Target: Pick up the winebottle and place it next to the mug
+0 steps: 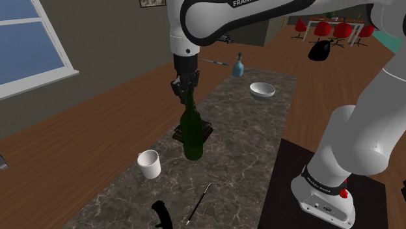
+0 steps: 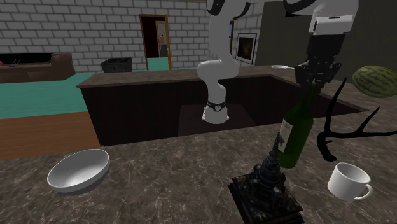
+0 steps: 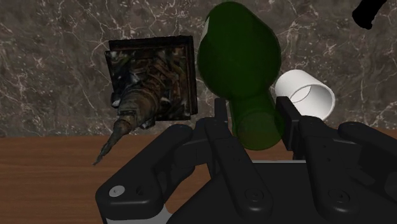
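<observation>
The gripper [image 3: 254, 121] clamps the green wine bottle [image 3: 238, 57] by its neck, near the white mug [image 3: 305, 95], perhaps just off the counter [image 1: 247, 149]. Setting down and release remain.

Shoulder view: high up, beside and a little behind the stand [image 1: 289, 172]. Looks down the length of the marble counter [image 1: 241, 130]. The stand is at lower right and the arm reaches up-left. Middle range.
Second exterior view: low, at the counter's edge opposite the stand. Faces the arm's base [image 2: 216, 113] across the counter, with a brick wall behind it. Close to the dark statuette [image 2: 267, 184].
Wrist view: on the hand, looking straight down past the gripper [image 3: 254, 114] onto the counter. Very close.
Shared by all three: green bottle [image 3: 238, 63], statuette, white mug [image 2: 348, 181].
Shared by the two exterior views: white bowl [image 2: 77, 170], far in the shoulder view and near left in the second.
</observation>
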`<state>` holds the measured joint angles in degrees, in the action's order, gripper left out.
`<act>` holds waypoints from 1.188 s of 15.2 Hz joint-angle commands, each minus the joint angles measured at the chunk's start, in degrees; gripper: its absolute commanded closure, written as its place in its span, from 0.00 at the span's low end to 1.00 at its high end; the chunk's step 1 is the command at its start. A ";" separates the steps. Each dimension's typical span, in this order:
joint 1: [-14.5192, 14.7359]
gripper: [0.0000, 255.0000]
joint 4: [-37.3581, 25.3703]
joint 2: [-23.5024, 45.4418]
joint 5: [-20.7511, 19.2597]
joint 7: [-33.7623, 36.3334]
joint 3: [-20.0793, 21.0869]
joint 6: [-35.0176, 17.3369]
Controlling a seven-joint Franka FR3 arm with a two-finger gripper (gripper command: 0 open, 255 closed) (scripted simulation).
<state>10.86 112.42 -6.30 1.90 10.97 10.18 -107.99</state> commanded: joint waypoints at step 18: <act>0.09 0.00 5.57 1.12 -0.12 0.11 0.16 -6.74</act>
<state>10.95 118.00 -5.19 1.78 11.08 10.34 -114.73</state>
